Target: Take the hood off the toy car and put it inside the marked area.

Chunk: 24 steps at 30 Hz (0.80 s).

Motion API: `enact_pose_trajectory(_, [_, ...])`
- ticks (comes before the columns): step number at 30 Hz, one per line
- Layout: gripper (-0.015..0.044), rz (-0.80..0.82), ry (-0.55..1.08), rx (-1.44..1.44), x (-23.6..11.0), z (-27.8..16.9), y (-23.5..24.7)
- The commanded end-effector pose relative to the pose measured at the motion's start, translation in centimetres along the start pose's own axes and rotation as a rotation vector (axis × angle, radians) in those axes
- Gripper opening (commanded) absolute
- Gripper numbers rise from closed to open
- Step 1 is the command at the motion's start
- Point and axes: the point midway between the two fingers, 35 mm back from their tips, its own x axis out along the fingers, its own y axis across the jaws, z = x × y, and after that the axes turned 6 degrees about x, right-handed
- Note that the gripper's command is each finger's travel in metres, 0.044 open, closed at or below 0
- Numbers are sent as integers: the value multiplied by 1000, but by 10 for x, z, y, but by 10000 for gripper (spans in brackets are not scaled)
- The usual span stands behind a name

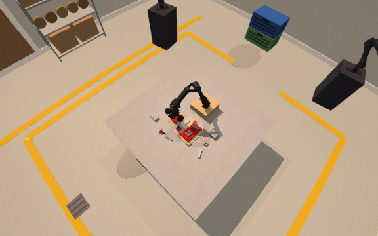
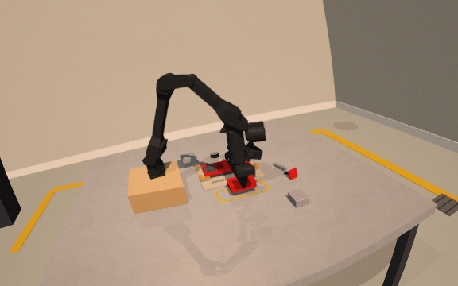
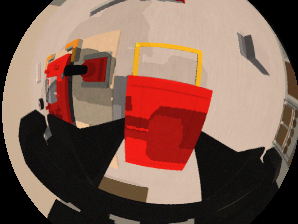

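Note:
The red hood (image 1: 175, 118) (image 2: 234, 186) (image 3: 160, 89) is between the fingers of my gripper (image 2: 244, 186) (image 3: 162, 128), which is shut on it. The hood looks roughly level and low over the yellow outlined marked area (image 2: 222, 201) (image 3: 170, 47). In the wrist view the far part of the outline shows beyond the hood, and the near part is hidden. I cannot tell whether the hood touches the table. The red toy car (image 1: 186, 135) (image 2: 215, 169) (image 3: 64, 100) sits beside the gripper, inside orange corner pieces.
A grey block (image 1: 155, 117) (image 2: 298, 198) lies outside the marked area. A red-headed piece (image 1: 161, 132) (image 2: 293, 173) and a small dark ring (image 1: 205, 143) (image 2: 214, 154) lie around the car. The arm stands on a wooden box (image 2: 157, 199).

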Motion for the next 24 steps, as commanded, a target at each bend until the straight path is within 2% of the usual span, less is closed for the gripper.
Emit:
enact_pose_trajectory(1, [0, 4, 1, -4, 2, 0, 0])
enact_pose_trajectory(24, [0, 4, 1, -4, 13, 0, 0])
